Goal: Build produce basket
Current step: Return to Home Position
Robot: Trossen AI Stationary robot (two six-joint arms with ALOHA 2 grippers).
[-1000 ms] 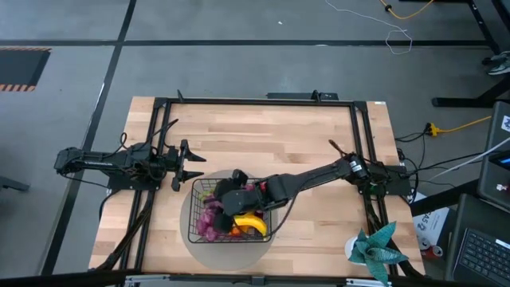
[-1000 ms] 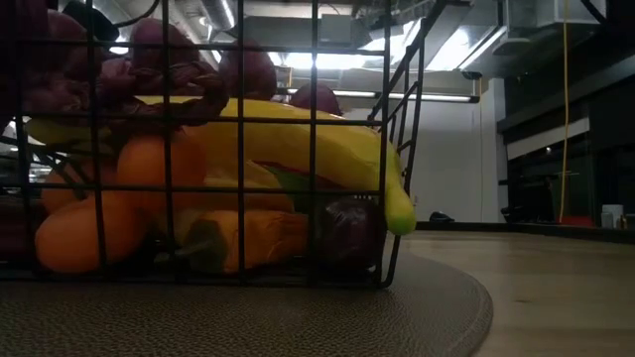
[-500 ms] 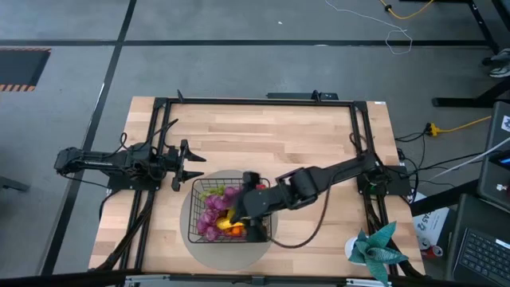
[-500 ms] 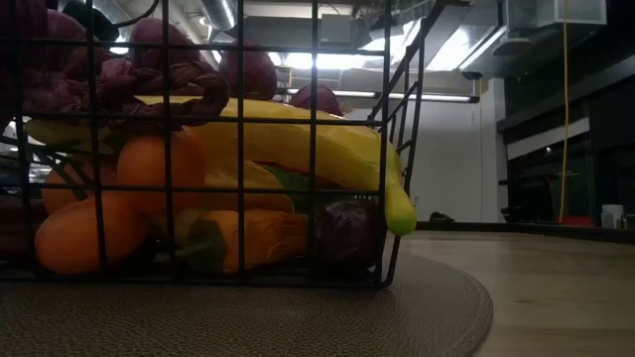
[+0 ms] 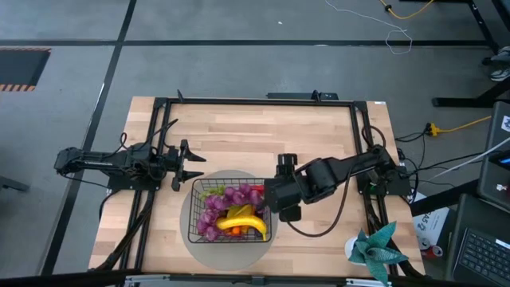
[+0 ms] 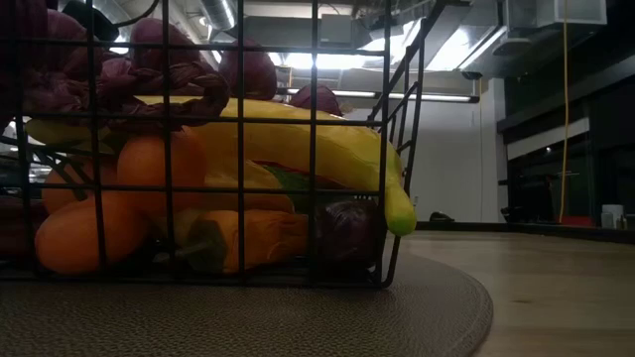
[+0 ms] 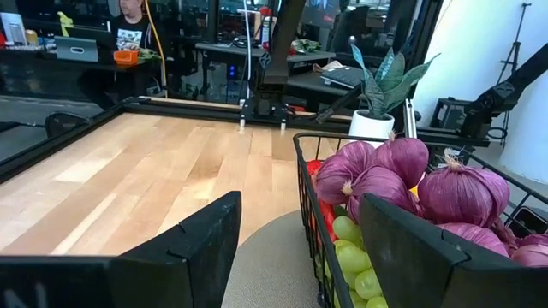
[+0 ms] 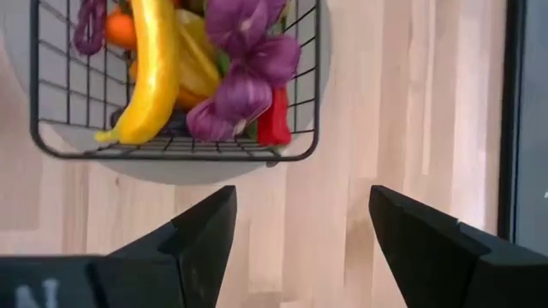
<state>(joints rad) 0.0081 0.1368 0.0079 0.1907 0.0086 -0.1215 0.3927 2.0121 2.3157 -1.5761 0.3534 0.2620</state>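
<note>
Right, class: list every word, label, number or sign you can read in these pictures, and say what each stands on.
"N", cut off at the edge and uncertain: pale mark on the dark body of the right gripper.
Print on the shirt of the person: too small to read.
On the basket, produce and table: no text.

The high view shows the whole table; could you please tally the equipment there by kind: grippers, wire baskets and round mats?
Grippers: 2, the left gripper open at the table's left side, the right gripper open, raised just right of the basket.
Wire baskets: 1, the basket, holding the produce.
Round mats: 1, the mat under the basket.
Total: 4.
</note>
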